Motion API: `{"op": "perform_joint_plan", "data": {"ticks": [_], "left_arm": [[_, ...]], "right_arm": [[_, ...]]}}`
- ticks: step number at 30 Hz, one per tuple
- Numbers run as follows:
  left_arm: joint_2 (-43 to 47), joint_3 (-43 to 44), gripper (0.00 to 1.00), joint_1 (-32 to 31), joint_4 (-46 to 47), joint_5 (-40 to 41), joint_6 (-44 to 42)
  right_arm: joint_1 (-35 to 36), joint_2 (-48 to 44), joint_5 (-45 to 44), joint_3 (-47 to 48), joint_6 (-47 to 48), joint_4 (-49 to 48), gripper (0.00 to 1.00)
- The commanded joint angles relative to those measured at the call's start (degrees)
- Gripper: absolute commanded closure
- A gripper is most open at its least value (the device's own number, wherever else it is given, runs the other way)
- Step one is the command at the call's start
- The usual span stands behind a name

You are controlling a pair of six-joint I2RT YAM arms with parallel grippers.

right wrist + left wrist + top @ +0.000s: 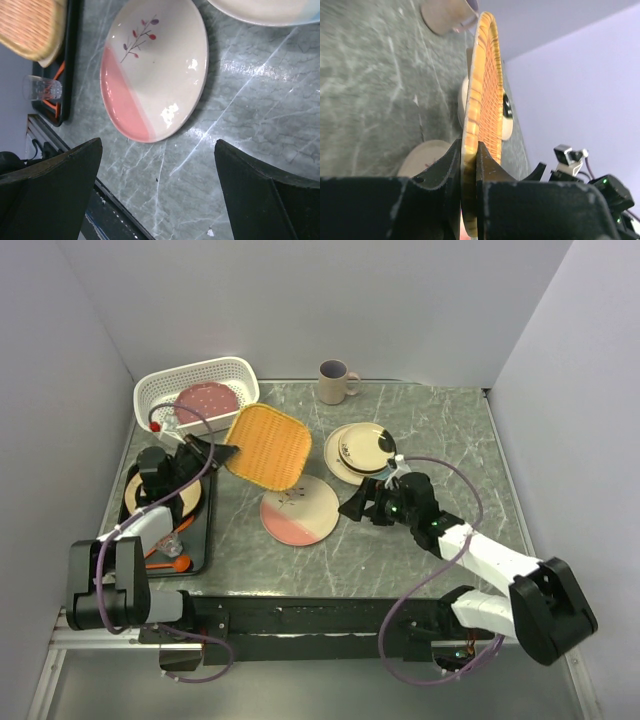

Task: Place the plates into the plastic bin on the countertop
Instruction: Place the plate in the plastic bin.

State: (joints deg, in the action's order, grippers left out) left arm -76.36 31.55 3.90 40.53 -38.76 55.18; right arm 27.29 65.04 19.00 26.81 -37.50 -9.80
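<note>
My left gripper [222,452] is shut on the rim of the tan-orange plate [268,445], which hangs tilted above the countertop [440,430], just right of the plastic bin [195,368]. In the left wrist view the plate [485,90] stands edge-on, pinched in that gripper [469,145]. A pink dotted plate [207,398] lies in the bin. The half-pink twig plate [299,510] lies flat at the centre; my right gripper [352,506] hovers open just right of it, empty [157,144], the plate [155,70] ahead. A pale white-blue plate stack [360,452] sits beyond it.
A black tray [207,530] at the left holds a cream plate [192,502], orange utensils and a clear glass [42,89], partly under my left arm. A beige mug [335,381] stands near the back wall. White walls close in three sides.
</note>
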Motion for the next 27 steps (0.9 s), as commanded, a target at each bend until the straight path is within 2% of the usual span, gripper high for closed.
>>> {"op": "perform_joint_plan", "data": {"ticks": [1,5,9,19,27], "left_arm": [[4.28,3.34,0.99,4.35,5.35,-0.7,4.06],[5.61,4.57,0.99,6.29,2.98,2.28,4.24],[3.33,7.81,0.99,7.7,2.62,2.91,5.64],[-8.18,11.43,0.99,11.83,13.59,1.58,13.81],[-13.46,15.82,0.99,13.5,14.4,2.64,15.05]], "right_arm": [[0.66,4.82,2.52,5.44,1.28,-3.29,0.0],[1.19,8.35,3.93,7.9,1.81,-3.21,0.0],[1.8,9.32,4.11,7.74,1.46,-3.91,0.0],[3.21,9.58,3.15,5.1,0.84,-4.61,0.0],[3.56,9.58,0.86,6.41,2.77,-1.37,0.0]]}}
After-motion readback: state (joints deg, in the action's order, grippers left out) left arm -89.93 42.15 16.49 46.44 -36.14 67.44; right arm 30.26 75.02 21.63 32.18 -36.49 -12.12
